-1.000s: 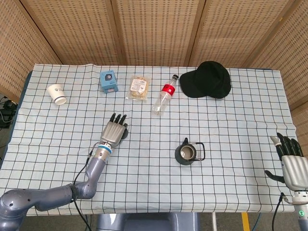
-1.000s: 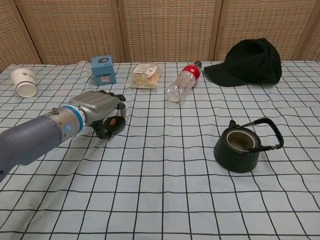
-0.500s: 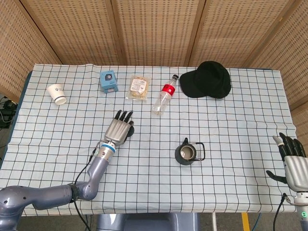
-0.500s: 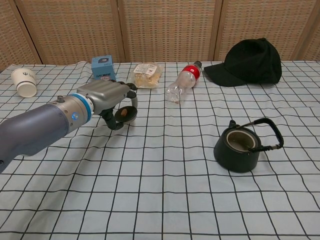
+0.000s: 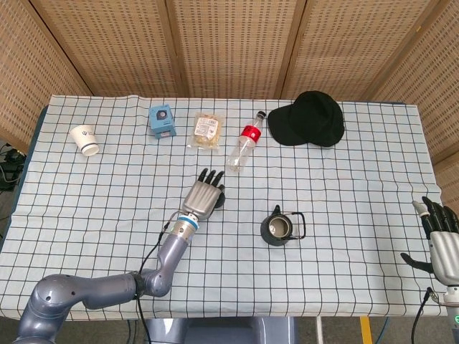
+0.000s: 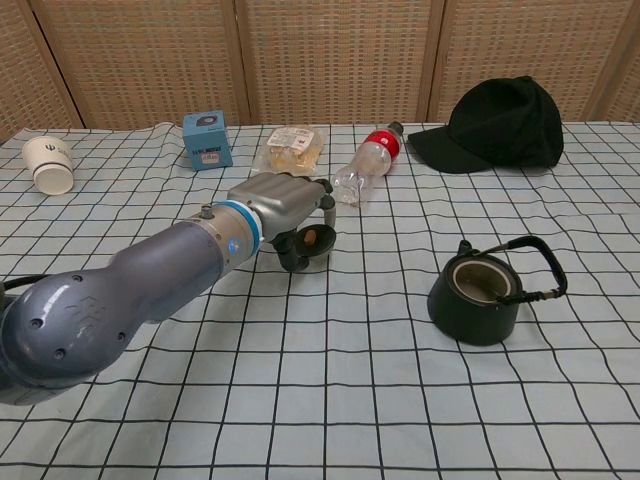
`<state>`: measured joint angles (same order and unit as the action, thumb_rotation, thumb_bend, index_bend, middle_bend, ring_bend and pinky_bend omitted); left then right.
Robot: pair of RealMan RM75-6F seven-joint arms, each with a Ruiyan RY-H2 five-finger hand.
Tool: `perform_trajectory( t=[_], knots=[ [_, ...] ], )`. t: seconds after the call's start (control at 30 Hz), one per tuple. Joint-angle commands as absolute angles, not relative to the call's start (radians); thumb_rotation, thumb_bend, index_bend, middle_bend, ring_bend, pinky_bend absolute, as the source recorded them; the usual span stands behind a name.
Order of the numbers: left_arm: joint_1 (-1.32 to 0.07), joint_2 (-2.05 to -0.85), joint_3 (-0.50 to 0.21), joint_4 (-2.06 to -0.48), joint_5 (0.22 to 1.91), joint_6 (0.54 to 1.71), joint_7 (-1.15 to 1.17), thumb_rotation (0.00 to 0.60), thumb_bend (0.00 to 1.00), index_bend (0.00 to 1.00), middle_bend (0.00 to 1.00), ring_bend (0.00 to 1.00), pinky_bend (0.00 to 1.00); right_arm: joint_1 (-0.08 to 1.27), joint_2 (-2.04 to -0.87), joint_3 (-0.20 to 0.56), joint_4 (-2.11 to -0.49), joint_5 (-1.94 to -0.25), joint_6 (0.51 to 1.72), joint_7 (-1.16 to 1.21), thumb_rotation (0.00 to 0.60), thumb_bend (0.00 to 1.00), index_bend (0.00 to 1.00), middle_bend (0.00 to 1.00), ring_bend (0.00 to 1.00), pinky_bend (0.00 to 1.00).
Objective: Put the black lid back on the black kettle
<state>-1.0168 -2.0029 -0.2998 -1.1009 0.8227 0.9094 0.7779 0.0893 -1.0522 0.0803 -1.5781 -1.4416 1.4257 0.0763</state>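
The task looks about half done: the left hand [image 6: 285, 203] grips the lid [image 6: 312, 243] just left of frame centre, still down at the cloth, while the kettle [image 6: 482, 293] sits open-mouthed right of centre, well apart. Carrying it across and seating it remain. The right hand [image 5: 441, 240], lower right in the head view, holds nothing, fingers apart. Counted: one kettle, one lid, one cap [image 5: 310, 119], one bottle [image 5: 244, 142], one cup [image 5: 84, 140], one box [image 5: 162, 121], one snack packet [image 5: 206, 131].

Staged robot test area, bench [image 5: 86, 236] under a checked cloth [image 6: 330, 400], woven folding screens [image 5: 229, 43] behind, unrelated household props scattered, cables [image 5: 7, 168] at floor edge.
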Motion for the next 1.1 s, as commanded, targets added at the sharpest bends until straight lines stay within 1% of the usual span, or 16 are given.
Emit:
perform_trajectory(
  t=[0.03,0.07,0.13,0.2,0.3,0.43,0.57,0.63,0.77,0.83,0.97,1.1],
  knots=[
    [-1.045,-2.030,-0.316,-1.074,0.809,0.901,0.790,0.600,0.38,0.35,0.00,0.00,0.00,0.089,-1.052,0.080,-1.577,-1.440,1.424,0.076,0.600,0.15,0.06,0.00,0.00,0.00],
    [-1.051,-2.035,-0.318,-1.068,0.802,0.900,0.797,0.600,0.36,0.31,0.00,0.00,0.00,0.088,-1.052,0.079,-1.577,-1.441,1.425,0.076,0.600,0.15,0.06,0.00,0.00,0.00],
    [-1.057,-2.041,-0.319,-1.066,0.795,0.905,0.807,0.600,0.31,0.24,0.00,0.00,0.00,0.087,-1.052,0.079,-1.578,-1.442,1.427,0.074,0.600,0.15,0.06,0.00,0.00,0.00],
    [-1.057,-2.041,-0.318,-1.072,0.789,0.910,0.811,0.600,0.20,0.12,0.00,0.00,0.00,0.086,-1.051,0.078,-1.578,-1.444,1.429,0.074,0.600,0.15,0.06,0.00,0.00,0.00],
    [-1.049,-2.030,-0.312,-1.093,0.787,0.921,0.810,0.600,0.10,0.01,0.00,0.00,0.00,0.085,-1.052,0.078,-1.579,-1.444,1.430,0.069,0.600,0.15,0.06,0.00,0.00,0.00],
    [-1.021,-1.987,-0.297,-1.154,0.797,0.952,0.804,0.600,0.09,0.00,0.00,0.00,0.00,0.085,-1.053,0.077,-1.581,-1.448,1.433,0.063,0.600,0.15,0.06,0.00,0.00,0.00],
    [-0.951,-1.874,-0.262,-1.324,0.859,1.035,0.774,0.600,0.09,0.00,0.00,0.00,0.00,0.085,-1.056,0.076,-1.582,-1.448,1.433,0.050,0.600,0.15,0.06,0.00,0.00,0.00],
    [-0.901,-1.799,-0.229,-1.425,0.913,1.101,0.760,0.600,0.09,0.00,0.00,0.00,0.00,0.085,-1.059,0.075,-1.583,-1.449,1.433,0.040,0.600,0.15,0.06,0.00,0.00,0.00],
    [-0.795,-1.646,-0.146,-1.597,1.008,1.233,0.756,0.600,0.09,0.00,0.00,0.00,0.00,0.086,-1.068,0.072,-1.584,-1.451,1.431,0.017,0.600,0.15,0.06,0.00,0.00,0.00],
    [-0.731,-1.575,-0.094,-1.664,1.070,1.303,0.729,0.600,0.09,0.00,0.00,0.00,0.00,0.088,-1.074,0.070,-1.583,-1.451,1.427,0.003,0.600,0.15,0.06,0.00,0.00,0.00],
    [-0.638,-1.488,-0.006,-1.699,1.176,1.402,0.686,0.600,0.09,0.00,0.00,0.00,0.00,0.094,-1.082,0.068,-1.584,-1.447,1.415,-0.012,0.600,0.15,0.06,0.00,0.00,0.00],
    [-0.488,-1.380,0.094,-1.723,1.275,1.540,0.557,0.600,0.09,0.00,0.00,0.00,0.00,0.096,-1.097,0.069,-1.581,-1.448,1.418,-0.050,0.600,0.15,0.06,0.00,0.00,0.00]
  ],
)
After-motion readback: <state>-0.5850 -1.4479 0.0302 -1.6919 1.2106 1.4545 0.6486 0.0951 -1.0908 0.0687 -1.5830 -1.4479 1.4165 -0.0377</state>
